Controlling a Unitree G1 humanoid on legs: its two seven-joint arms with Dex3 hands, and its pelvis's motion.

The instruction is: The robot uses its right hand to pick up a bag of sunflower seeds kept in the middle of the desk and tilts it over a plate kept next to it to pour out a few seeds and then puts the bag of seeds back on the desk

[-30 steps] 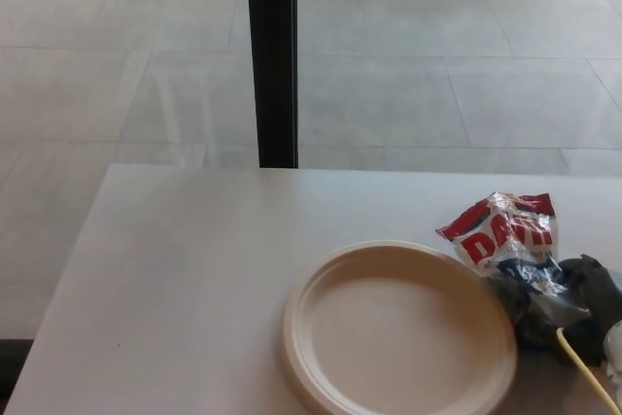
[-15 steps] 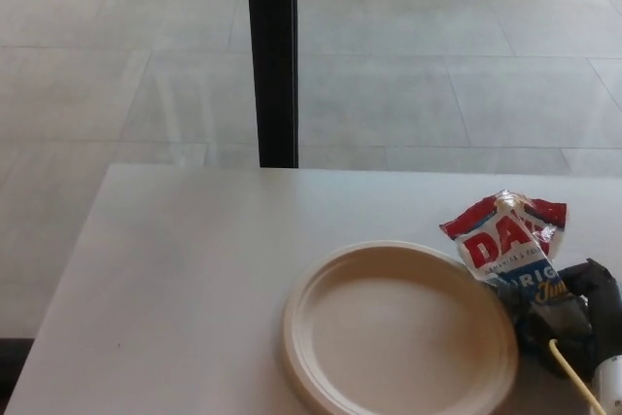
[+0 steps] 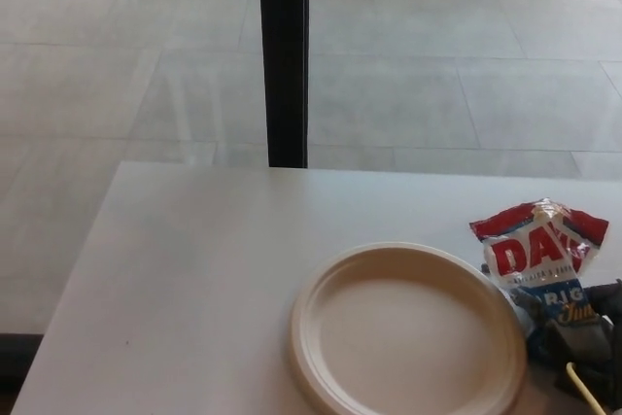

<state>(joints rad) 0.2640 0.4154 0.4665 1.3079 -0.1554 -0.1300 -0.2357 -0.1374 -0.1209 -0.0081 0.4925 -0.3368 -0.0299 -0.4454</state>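
Grey floor tiles and a black vertical post (image 3: 284, 55) lie beyond a white bench (image 3: 194, 269), on which a cream plate (image 3: 408, 329) sits empty. At the plate's right edge the red, white and blue seed bag (image 3: 539, 255) stands upright, its lower part clamped in the black right hand (image 3: 583, 337) at the frame's bottom-right corner. Left hand not visible.
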